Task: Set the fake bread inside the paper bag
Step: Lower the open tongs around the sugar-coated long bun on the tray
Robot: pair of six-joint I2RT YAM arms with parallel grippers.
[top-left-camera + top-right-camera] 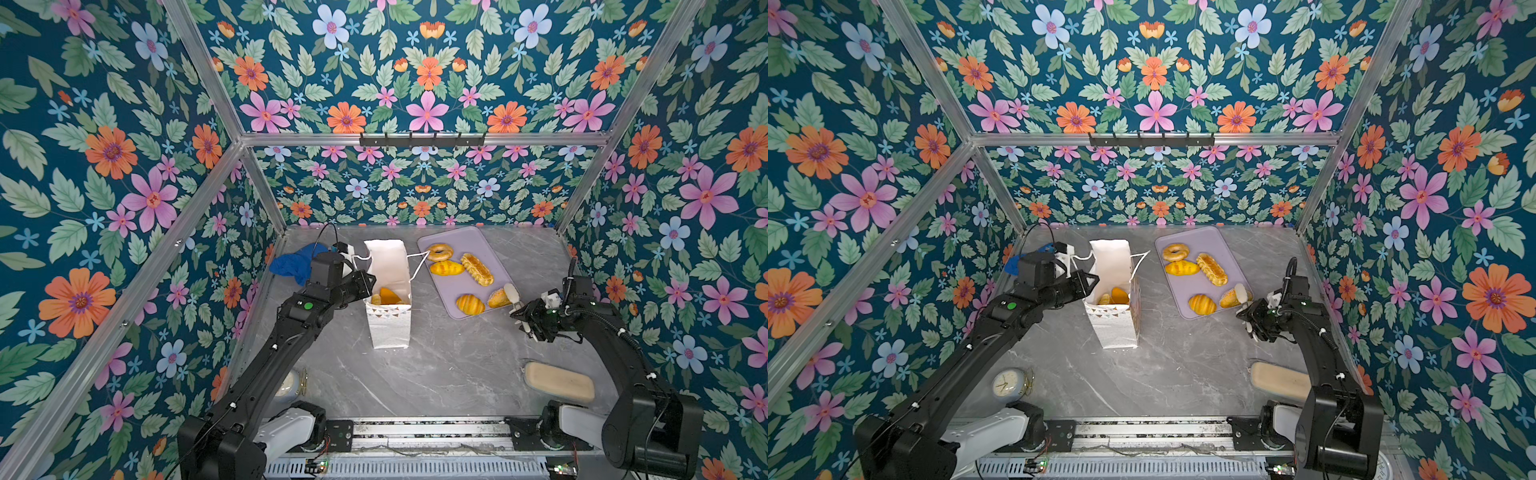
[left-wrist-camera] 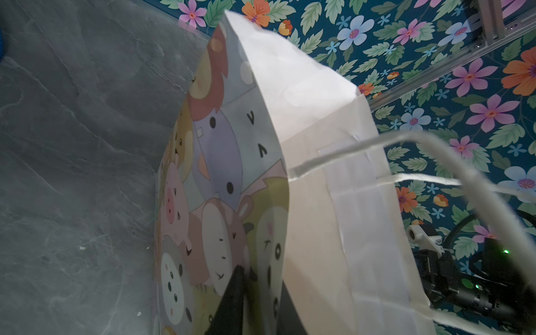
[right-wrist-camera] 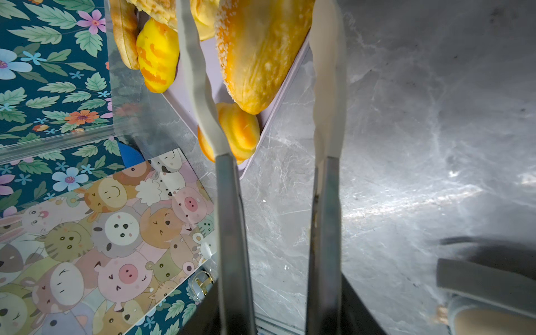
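Observation:
The paper bag (image 1: 390, 328) stands upright mid-table, white with cartoon animals on its side (image 2: 220, 179). My left gripper (image 1: 368, 283) is shut on the bag's near-left rim (image 2: 261, 290), one black finger outside and one inside. Two pieces of fake bread (image 1: 388, 296) lie in the bag. On the lilac tray (image 1: 469, 235) are a ring bagel (image 1: 439, 252), a yellow oval bun (image 1: 446, 268), a long loaf (image 1: 477, 269), a striped bun (image 1: 470, 304) and a sesame loaf (image 3: 261, 52). My right gripper (image 1: 514, 300) holds long white-tipped tongs open, their tips on either side of the sesame loaf.
A blue cloth (image 1: 293, 262) lies at the back left behind my left arm. A flat pale-beige oblong (image 1: 559, 381) rests near the front right, by the right arm's base. A small clock (image 1: 1008, 384) sits at the front left. Floral walls close in three sides.

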